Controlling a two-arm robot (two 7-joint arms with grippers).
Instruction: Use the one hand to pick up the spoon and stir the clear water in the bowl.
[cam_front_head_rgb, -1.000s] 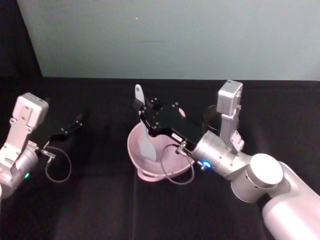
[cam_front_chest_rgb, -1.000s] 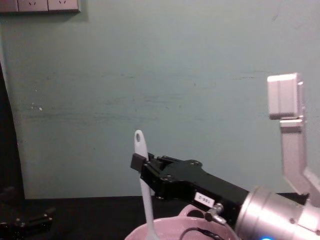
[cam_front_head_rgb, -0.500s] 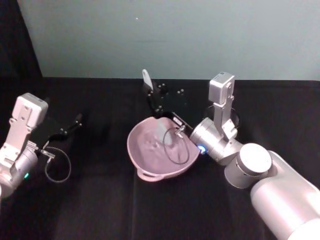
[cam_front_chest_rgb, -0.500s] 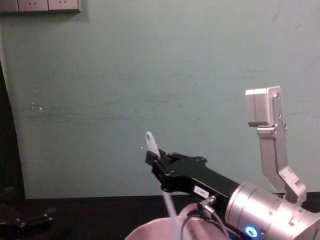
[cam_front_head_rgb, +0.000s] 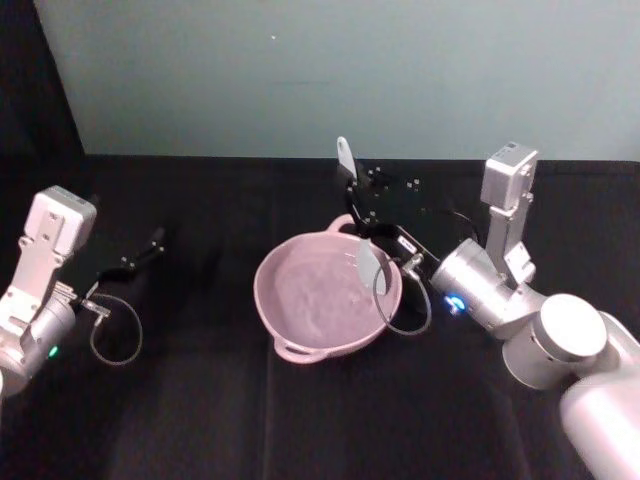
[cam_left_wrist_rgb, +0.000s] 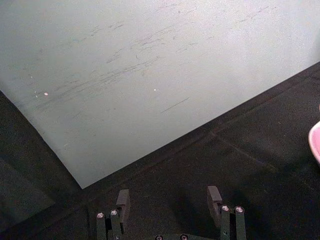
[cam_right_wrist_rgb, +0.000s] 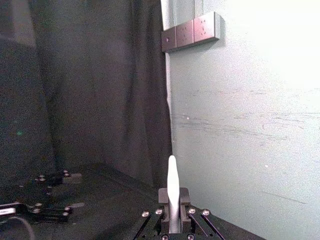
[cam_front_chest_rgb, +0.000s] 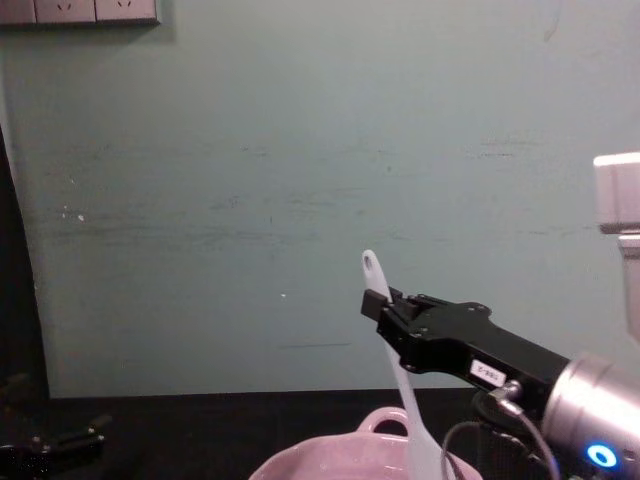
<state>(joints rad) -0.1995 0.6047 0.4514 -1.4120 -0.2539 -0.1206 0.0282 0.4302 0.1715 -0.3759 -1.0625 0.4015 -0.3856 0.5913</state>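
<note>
Jaws of right hand (cam_front_head_rgb: 352, 186) pinch spoon (cam_front_head_rgb: 369, 262) in bowl (cam_front_head_rgb: 263, 291); left gripper (cam_left_wrist_rgb: 169, 198) parked, fingers (cam_left_wrist_rgb: 214, 196) spread

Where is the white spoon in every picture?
Head view: the spoon is in the middle, its head down in the bowl, held by the right gripper.
Chest view: the spoon is low, right of the middle, dipping into the bowl.
Right wrist view: the spoon is pinched in the right gripper.
Left wrist view: the bowl's pink edge lies beyond the open, parked left gripper.
Shared landmark: the bowl.
</note>
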